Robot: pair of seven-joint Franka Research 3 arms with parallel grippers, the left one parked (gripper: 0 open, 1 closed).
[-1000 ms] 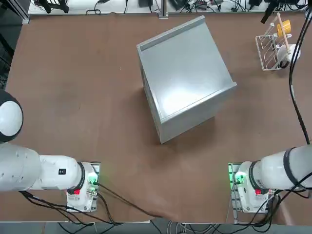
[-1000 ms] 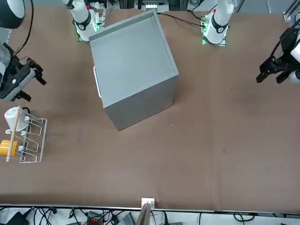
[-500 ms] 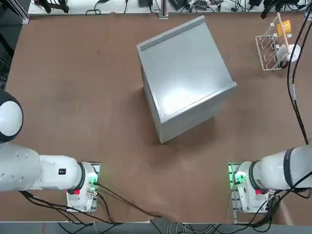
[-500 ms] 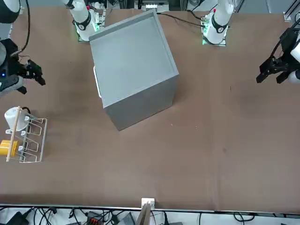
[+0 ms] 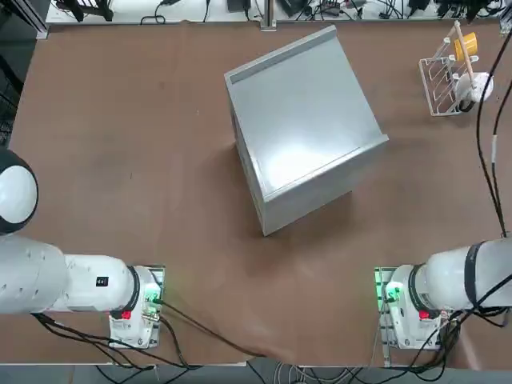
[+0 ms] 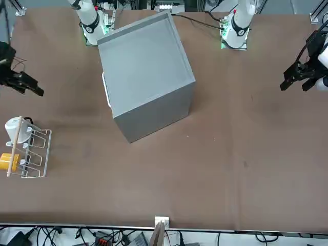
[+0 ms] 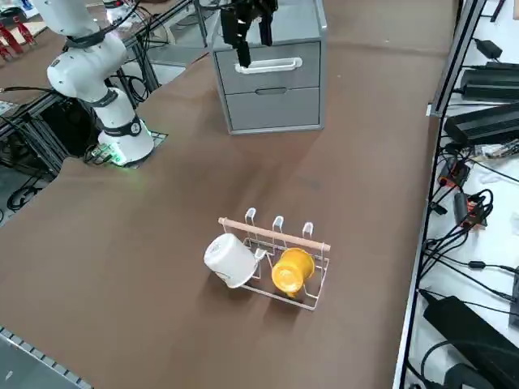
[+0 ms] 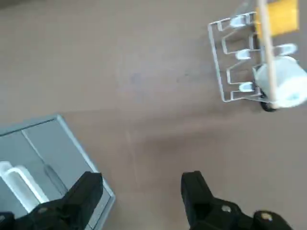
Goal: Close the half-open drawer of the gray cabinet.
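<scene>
The gray cabinet [image 5: 304, 120] stands near the table's middle, turned at an angle. Its front shows in the right side view, where the upper drawer [image 7: 268, 79] carries a white bar handle [image 7: 268, 65] above a second drawer front. How far the drawer stands out I cannot tell. My right gripper [image 7: 250, 36] hangs in the air off that front, fingers [image 8: 196, 191] spread with nothing between them. In the front view the gripper [image 6: 32, 88] sits well off the cabinet [image 6: 143, 66], toward the rack. The wrist view shows the cabinet's corner [image 8: 43, 143] and the handle [image 8: 17, 177].
A white wire rack [image 5: 448, 76] with a white cup [image 7: 229, 259], a yellow cup [image 7: 290, 270] and a wooden rod stands on the table at the far right. The right arm's base [image 5: 408, 308] is at the near edge. Cables [image 5: 484, 144] hang over the right side.
My right gripper has left the top view's far right corner, and in the front view its wrist has slid toward the picture's left edge. Its jaws stayed open. The cabinet has not moved.
</scene>
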